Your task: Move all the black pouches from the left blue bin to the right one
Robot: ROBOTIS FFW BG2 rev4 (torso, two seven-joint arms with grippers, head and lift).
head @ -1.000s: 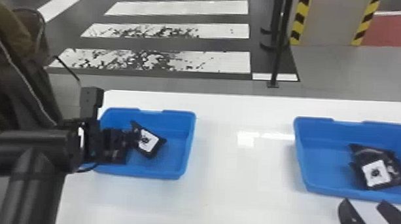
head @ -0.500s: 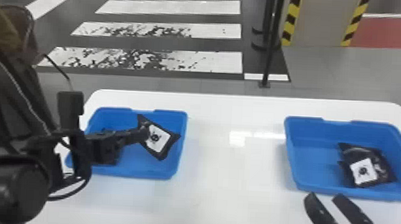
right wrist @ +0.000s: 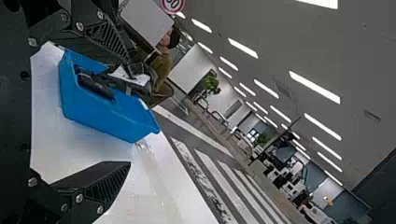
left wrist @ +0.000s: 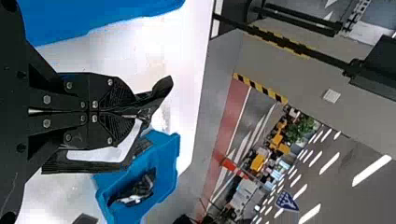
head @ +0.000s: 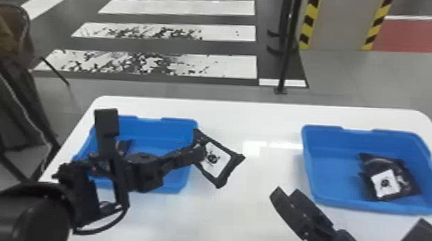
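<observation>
We note our right gripper (head: 286, 193) nearest, spread and empty (coming to take the pouch). Beyond, our left gripper (head: 200, 152) pinches a black pouch (head: 218, 161) by the left bin (head: 174, 187)'s inner edge: transfer step. Next we judge: carry across the table (head: 235, 218), release in the right bin (head: 336, 170), beside the pouch inside (head: 385, 183). Another dark pouch (right wrist: 95, 86) remains in the left bin.

The left arm (head: 19, 215) is thick, round and black, with a curved black cable (head: 93, 232). Black metal-looking plates (left wrist: 64, 101) carry silver screws (left wrist: 46, 99).
</observation>
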